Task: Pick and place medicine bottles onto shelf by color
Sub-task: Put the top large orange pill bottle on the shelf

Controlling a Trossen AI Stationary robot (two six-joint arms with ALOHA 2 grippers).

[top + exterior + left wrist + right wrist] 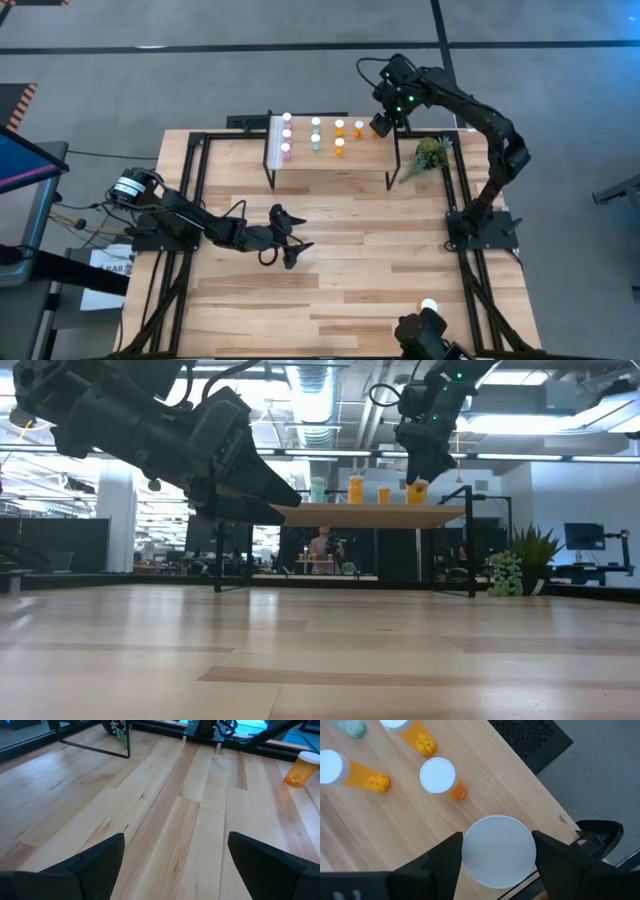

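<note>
Wood surface: a pale plank table (350, 260) carries everything; the two dark arms work over it.
Left gripper: the left gripper (292, 238) hovers low over the middle of the table with its fingers spread wide and nothing between them; bare planks lie ahead of it.
Stray bottle: one orange bottle (302, 768) with a white cap stands on the table well ahead of the left gripper and off to one side, near the frame rail.
Shelf: the shelf (330, 160), a light-wood board on thin black legs, stands beyond the left gripper and directly below the right one.
Sorted bottles: medicine bottles (315, 135) stand on the shelf in short rows, pink, then teal, then orange, the orange row nearest the right gripper.
Right gripper: the right gripper (496, 851) sits over the shelf's far corner, its fingers closed around a wide orange bottle (498, 850) just under the white cap, held upright.
Neighbours: three narrower orange bottles (442, 778) stand just beyond the held one, apart from it.
Plant: a small green plant (430, 153) sits beside the shelf, below the right arm.
Handling: the bottles look light, rigid and smooth, so likely slippery and easy to tip; my judgement is to grip the round body squarely below the cap, and set down level.
</note>
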